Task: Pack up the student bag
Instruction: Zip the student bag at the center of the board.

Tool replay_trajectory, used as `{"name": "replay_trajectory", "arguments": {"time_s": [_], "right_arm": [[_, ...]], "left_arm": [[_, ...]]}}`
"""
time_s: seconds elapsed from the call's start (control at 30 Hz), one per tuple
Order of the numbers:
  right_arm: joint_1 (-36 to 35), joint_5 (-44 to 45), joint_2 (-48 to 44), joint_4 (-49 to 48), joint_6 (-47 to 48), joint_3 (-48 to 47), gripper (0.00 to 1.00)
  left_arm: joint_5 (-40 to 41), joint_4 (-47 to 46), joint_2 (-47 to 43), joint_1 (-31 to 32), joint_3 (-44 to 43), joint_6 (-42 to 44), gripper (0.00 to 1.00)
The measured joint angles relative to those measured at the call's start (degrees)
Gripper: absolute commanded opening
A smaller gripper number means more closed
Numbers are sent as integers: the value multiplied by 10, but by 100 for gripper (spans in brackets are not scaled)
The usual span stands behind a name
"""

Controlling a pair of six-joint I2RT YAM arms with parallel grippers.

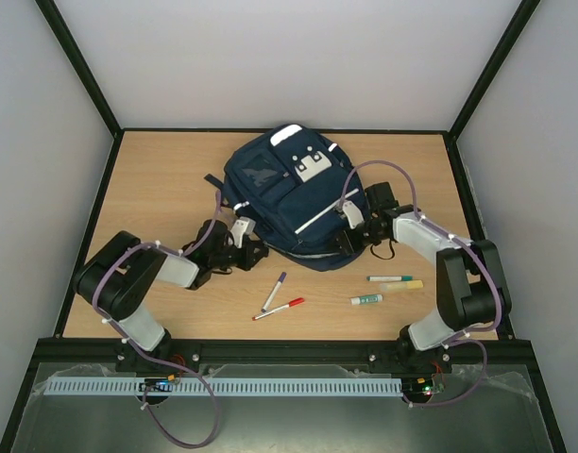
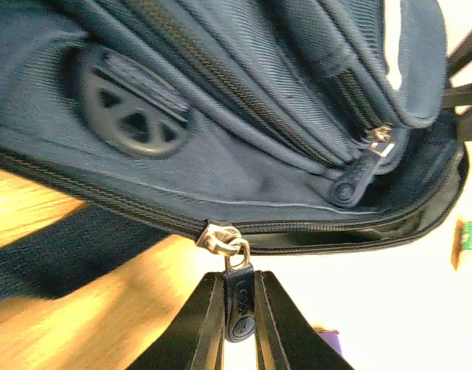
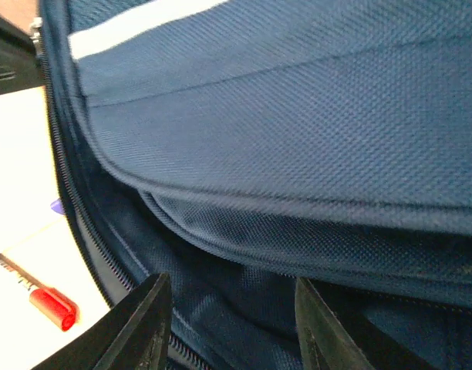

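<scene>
Student bag (image 2: 244, 154) beyond frame edges

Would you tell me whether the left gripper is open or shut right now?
Shut: the left wrist view shows the left gripper pinching the student bag's zipper pull.

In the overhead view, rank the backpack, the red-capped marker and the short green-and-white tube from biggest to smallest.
1. student bag, by far largest.
2. red-capped marker, long and thin.
3. green-and-white tube, shorter, so it looks smallest.
</scene>
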State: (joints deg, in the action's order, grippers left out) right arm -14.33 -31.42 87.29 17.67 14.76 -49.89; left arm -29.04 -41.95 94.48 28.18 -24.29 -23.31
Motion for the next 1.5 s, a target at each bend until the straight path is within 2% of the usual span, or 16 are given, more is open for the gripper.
{"name": "replay_trajectory", "arguments": {"time_s": [0.23, 0.97, 1.37, 1.5], "right_arm": [[-15, 18, 55, 5, -10, -19, 39], [-16, 20, 57, 9, -11, -21, 38], [-16, 28, 57, 12, -12, -24, 38], [-16, 34, 57, 14, -13, -25, 38]], "left_arm": [[-12, 5, 1, 45, -9, -21, 3], [-37, 68, 99, 174, -160, -27, 5], [-35, 90, 135, 203, -220, -26, 7], [-35, 93, 142, 209, -230, -25, 10]]}}
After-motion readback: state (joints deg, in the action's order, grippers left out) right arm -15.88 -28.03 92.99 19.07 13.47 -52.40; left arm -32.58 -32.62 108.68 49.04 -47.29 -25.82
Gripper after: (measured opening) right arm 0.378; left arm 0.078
